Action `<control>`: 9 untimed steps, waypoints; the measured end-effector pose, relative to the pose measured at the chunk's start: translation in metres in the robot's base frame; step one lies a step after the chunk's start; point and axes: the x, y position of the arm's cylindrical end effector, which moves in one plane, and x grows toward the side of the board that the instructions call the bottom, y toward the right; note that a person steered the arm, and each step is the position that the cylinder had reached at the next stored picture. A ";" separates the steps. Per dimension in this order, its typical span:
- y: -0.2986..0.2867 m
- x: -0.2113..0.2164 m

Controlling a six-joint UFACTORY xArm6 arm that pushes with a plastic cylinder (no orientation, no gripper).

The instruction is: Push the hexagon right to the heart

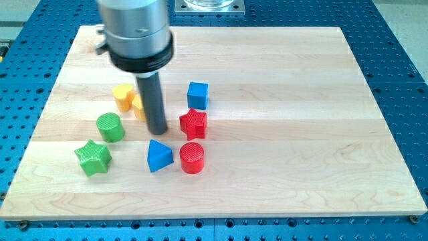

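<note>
Two yellow blocks sit close together at the view's left-centre. The left one [122, 96] looks like a heart. The other [138, 107] is half hidden behind my rod, and its shape cannot be made out. My tip [158, 131] rests on the board just below and right of that hidden yellow block. It is left of the red star [193, 123] and above the blue triangle [159, 155]. I cannot tell whether the rod touches the yellow block.
A blue cube [198, 94] stands above the red star. A red cylinder [192, 158] lies right of the blue triangle. A green cylinder [110, 126] and a green star [93, 157] lie at lower left. The wooden board [301, 134] sits on a blue perforated table.
</note>
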 end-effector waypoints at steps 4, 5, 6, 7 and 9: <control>-0.016 -0.036; -0.003 -0.046; -0.002 -0.047; 0.020 -0.071; 0.053 -0.150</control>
